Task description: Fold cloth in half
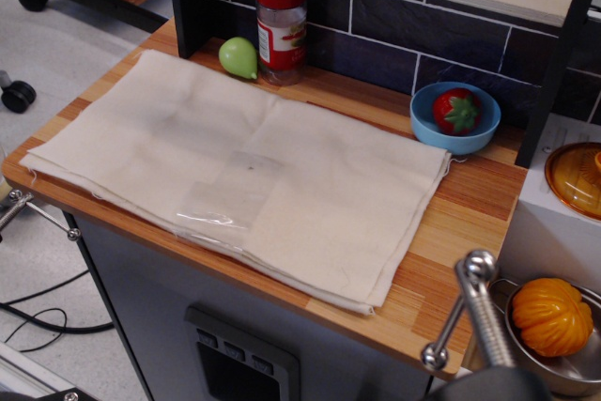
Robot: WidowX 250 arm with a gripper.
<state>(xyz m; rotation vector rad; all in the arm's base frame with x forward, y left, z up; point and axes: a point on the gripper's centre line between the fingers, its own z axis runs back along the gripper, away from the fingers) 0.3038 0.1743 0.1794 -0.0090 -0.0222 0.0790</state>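
Observation:
The cloth (310,152) is a large cream sheet lying flat across the wooden counter (470,223). It covers most of the counter from the left edge to near the right. Stacked layer edges show along its front and right sides. A clear glossy rectangular patch (230,199) lies near its middle, toward the front edge. Faint creases run across it. No gripper or arm shows in this view.
A blue bowl (441,138) holding a red strawberry (457,110) stands just past the cloth's far right corner. A red-lidded jar (281,25) and a green fruit (238,57) stand at the back wall. A metal rod (479,312) and a pot with an orange fruit (552,316) sit at the front right.

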